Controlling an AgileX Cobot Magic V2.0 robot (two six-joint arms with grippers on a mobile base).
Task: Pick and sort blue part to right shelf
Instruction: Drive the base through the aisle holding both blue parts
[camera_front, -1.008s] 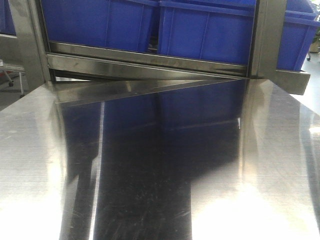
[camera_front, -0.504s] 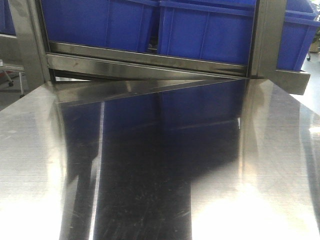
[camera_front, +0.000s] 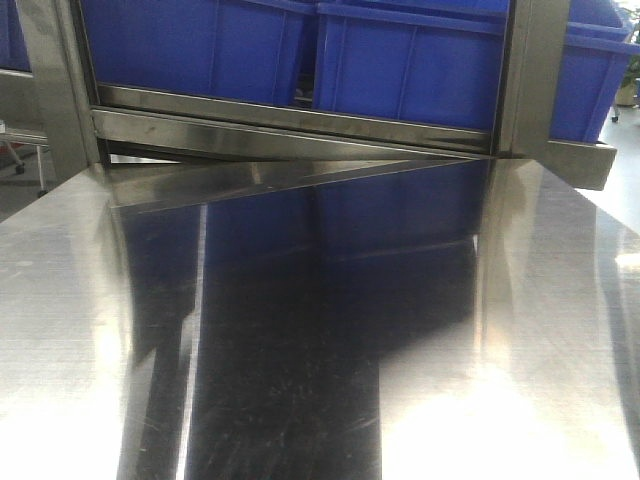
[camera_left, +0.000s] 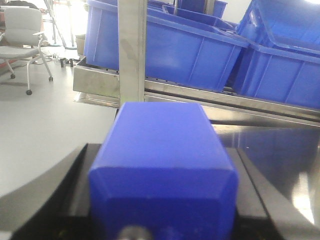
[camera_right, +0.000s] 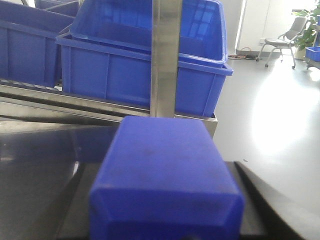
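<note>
A stainless-steel shelf with a flat front rail (camera_front: 300, 135) and large deep blue bins (camera_front: 410, 70) stands at the far end of the steel table (camera_front: 300, 330). No arm or gripper shows in the front view. No loose blue part lies on the table. In the left wrist view a blue block (camera_left: 162, 165) fills the lower middle between black side pieces. The right wrist view shows a like blue block (camera_right: 165, 175). I see no separate fingertips, so I cannot tell how the jaws stand. Both wrist views face the shelf's posts (camera_left: 132, 50) (camera_right: 165, 55) and bins (camera_left: 190, 50) (camera_right: 125, 70).
The shelf's rail end (camera_front: 580, 165) juts out at the table's far right. An office chair (camera_left: 20, 30) stands on the grey floor to the left. Another chair (camera_right: 282, 42) stands on the floor far right. Upright posts (camera_front: 55, 80) frame the shelf.
The shelf and its right rail end have drifted slightly left in the front view. Nothing else has visibly changed.
</note>
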